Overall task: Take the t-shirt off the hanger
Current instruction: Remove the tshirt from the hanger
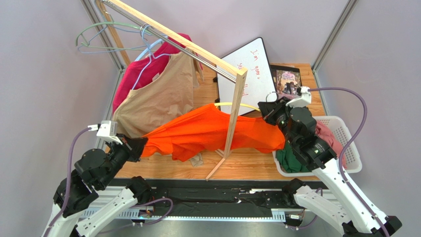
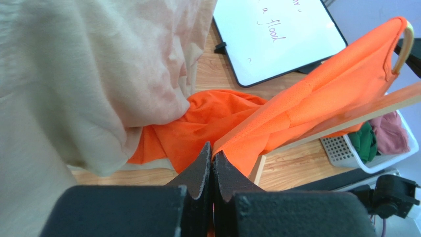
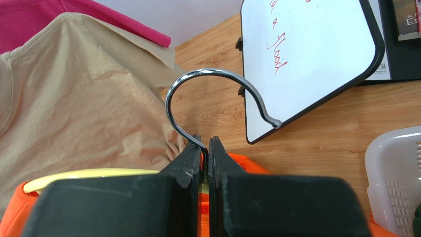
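Observation:
An orange t-shirt [image 1: 207, 131] hangs stretched between my two grippers, high over the wooden table and draped on a yellow hanger [image 1: 237, 104]. My left gripper [image 1: 136, 147] is shut on the shirt's left edge; in the left wrist view the fabric [image 2: 306, 98] runs from its closed tips [image 2: 211, 155] up to the hanger's yellow end [image 2: 406, 44]. My right gripper [image 1: 272, 116] is shut on the hanger at the base of its metal hook [image 3: 197, 74]. In the right wrist view the jaws [image 3: 205, 145] pinch the wire above the yellow arm [image 3: 89, 175].
A wooden rack's post [image 1: 234, 113] stands in front of the orange shirt, under its slanted rail [image 1: 173, 39]. A beige shirt [image 1: 158, 96], a magenta shirt [image 1: 131, 74] and empty hangers [image 1: 99, 37] hang there. A whiteboard [image 1: 247, 74], a book [image 1: 288, 81] and a white basket [image 1: 352, 153] of clothes sit right.

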Controlling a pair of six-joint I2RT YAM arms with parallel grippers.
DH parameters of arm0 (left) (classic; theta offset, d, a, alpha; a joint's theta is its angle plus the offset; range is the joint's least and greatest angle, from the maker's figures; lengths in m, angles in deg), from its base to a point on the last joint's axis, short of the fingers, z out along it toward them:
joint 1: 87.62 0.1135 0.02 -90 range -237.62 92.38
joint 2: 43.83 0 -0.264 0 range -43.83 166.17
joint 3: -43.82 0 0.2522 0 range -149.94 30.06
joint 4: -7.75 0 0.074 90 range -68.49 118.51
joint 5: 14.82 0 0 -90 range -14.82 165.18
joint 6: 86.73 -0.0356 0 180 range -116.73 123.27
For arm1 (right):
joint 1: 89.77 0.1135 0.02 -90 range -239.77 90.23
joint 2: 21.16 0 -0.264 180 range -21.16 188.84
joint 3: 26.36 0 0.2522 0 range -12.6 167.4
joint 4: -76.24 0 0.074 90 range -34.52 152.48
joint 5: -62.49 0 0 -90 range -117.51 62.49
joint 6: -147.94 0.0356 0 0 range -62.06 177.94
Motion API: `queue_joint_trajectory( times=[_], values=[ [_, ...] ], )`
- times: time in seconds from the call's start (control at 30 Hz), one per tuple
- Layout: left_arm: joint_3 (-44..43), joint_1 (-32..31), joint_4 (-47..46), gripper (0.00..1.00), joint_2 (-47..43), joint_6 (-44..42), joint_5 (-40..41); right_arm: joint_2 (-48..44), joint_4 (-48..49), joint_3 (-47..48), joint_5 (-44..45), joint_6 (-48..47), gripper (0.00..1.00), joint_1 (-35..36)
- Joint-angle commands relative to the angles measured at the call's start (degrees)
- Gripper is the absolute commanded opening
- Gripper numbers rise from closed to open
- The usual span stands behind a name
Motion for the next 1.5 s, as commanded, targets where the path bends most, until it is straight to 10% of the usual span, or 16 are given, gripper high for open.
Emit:
queue_joint_trajectory(
  times=[0.0,0.2,0.37,0.63,1.23,1.47],
  values=[
    [2.1,0.4,-3.5,0.0,0.2,-6.1,-7.3,0.8,7.7,0.7,0.8,-0.2,0.0,-3.2],
    [-0.5,0.4,-12.8,0.0,7.6,-11.6,-28.1,9.0,9.5,5.2,-16.5,-8.6,0.0,-3.2],
    [-9.7,0.4,-15.1,0.43,14.2,-14.1,-31.5,15.4,4.8,11.2,-29.5,-15.4,0.0,-3.1],
    [-17.4,0.4,-19.7,0.73,29.7,-13.6,-37.7,18.3,5.1,14.0,-38.7,-21.1,0.0,-0.7],
    [-18.6,0.4,-29.4,0.78,51.5,-13.0,-40.4,21.7,4.2,17.8,-49.5,-23.0,0.0,1.8],
    [-16.4,0.4,-29.0,0.57,53.9,-12.5,-43.6,21.4,5.0,18.0,-49.0,-22.0,0.0,1.8]
  ],
)
